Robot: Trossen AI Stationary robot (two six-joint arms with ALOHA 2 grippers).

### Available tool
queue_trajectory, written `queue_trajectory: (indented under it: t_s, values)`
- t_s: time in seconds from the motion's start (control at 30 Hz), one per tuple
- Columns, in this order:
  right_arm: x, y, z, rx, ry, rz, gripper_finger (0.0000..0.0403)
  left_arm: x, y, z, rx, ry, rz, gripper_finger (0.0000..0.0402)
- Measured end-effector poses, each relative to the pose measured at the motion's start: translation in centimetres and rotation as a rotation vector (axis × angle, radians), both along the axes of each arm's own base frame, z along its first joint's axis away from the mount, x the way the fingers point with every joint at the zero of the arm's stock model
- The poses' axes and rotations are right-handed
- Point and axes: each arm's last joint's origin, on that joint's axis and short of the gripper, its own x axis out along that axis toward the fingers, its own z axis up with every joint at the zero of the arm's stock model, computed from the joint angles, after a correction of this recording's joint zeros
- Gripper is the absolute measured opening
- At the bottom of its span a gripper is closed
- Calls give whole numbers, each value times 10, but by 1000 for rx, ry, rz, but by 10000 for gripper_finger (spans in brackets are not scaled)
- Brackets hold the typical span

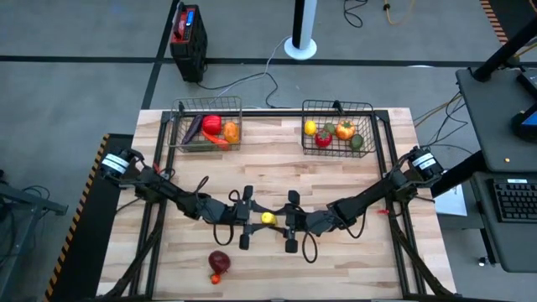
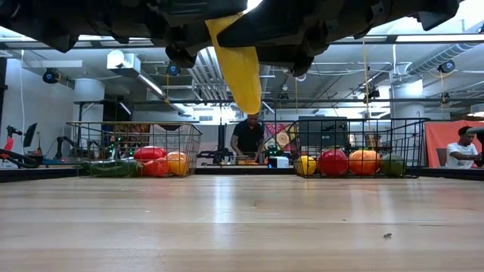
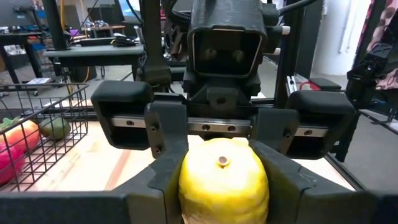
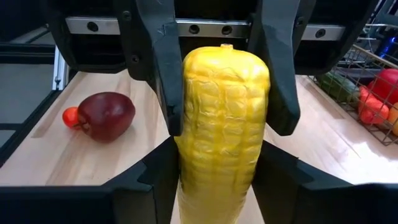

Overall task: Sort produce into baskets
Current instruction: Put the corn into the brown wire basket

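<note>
With both the left gripper (image 1: 249, 217) and right gripper (image 1: 285, 221) closed around the yellow corn (image 1: 267, 218) between them, we should release one side only once the other holds firm.

My own dark fingers (image 3: 158, 186) sit on either side of a yellow corn cob (image 3: 224, 180), seen end-on with a small stub at its centre. Facing me, the other gripper (image 3: 221, 127) has its fingers pressed against the same cob from the far end. Off to one side stands a wire basket (image 3: 43, 134) holding red, orange and green produce (image 3: 18, 146).
</note>
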Motion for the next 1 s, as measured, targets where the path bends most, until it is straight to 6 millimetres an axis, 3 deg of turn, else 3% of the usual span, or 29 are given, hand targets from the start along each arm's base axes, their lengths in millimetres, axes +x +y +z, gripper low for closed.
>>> queue_trajectory:
  t_s: [0.47,0.7,0.83,1.0]
  values:
    - [-2,-1,4,81,-4,-20,288,-2,1,4,-6,8,2,135]
    - [-6,-3,17,94,124,-51,328,-12,11,17,-6,101,41,134]
    - [-7,-3,23,113,226,-89,339,-22,24,27,30,171,141,134]
    - [-8,-4,29,124,345,-139,338,-38,56,44,51,329,310,137]
